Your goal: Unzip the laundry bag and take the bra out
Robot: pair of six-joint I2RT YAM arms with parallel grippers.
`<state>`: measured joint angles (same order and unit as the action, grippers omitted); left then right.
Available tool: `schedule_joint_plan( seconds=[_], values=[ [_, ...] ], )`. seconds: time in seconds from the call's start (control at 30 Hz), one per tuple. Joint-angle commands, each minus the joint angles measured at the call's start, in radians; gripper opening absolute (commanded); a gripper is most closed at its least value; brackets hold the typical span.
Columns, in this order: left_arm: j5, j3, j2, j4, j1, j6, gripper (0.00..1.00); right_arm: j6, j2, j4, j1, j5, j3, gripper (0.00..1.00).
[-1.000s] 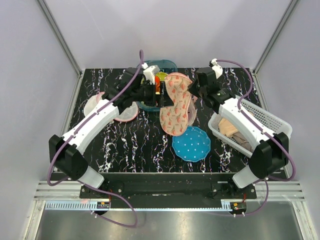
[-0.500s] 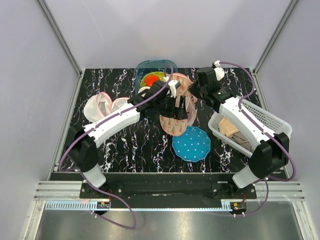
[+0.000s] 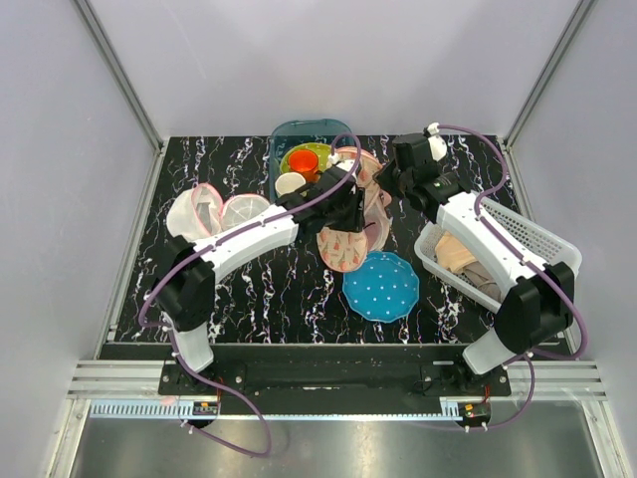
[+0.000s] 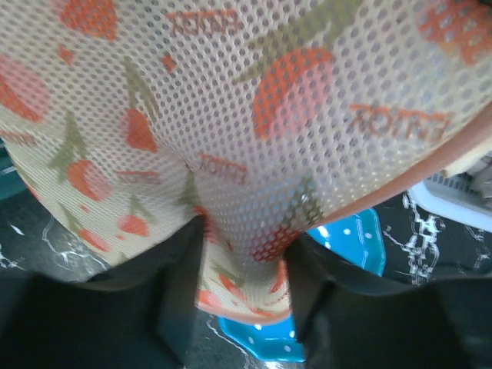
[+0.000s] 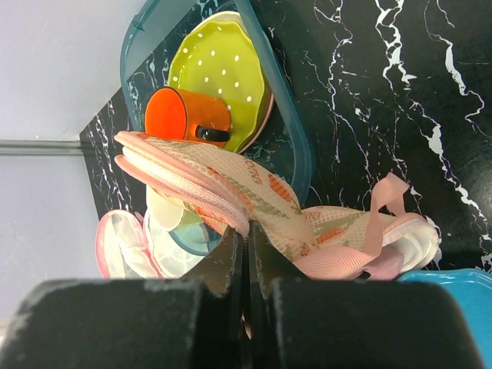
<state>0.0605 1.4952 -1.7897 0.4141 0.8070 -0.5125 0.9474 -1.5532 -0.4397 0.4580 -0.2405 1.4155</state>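
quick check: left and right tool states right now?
Left tool: partly open, closing on the laundry bag.
Right tool: closed on the laundry bag's edge.

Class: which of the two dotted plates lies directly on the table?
The blue plate. The yellow-green plate sits inside the teal tub instead.
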Motion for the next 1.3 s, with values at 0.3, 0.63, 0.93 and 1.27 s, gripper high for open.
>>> schedule_joint_plan(
  seconds=[0.3,0.63,0.93,1.27],
  values=[
    [-0.056,0.014,0.033,-0.061,-0.071,-0.04,0.0,-0.036,-0.033,-0.002,-0.067,0.119,-0.007,0.4],
    [-0.382,-0.116,0.101,-0.173,-0.199,-0.099,0.0,-0.331,0.048,0.07,-0.097,0.247,-0.127,0.97],
    [-0.481,-0.165,0.142,-0.229,-0.272,-0.138,0.0,-0.32,0.087,0.228,-0.096,0.306,-0.305,0.76],
    [-0.488,-0.13,0.11,-0.164,-0.295,-0.129,0.0,-0.352,0.119,0.331,-0.096,0.458,-0.346,0.94]
  ],
)
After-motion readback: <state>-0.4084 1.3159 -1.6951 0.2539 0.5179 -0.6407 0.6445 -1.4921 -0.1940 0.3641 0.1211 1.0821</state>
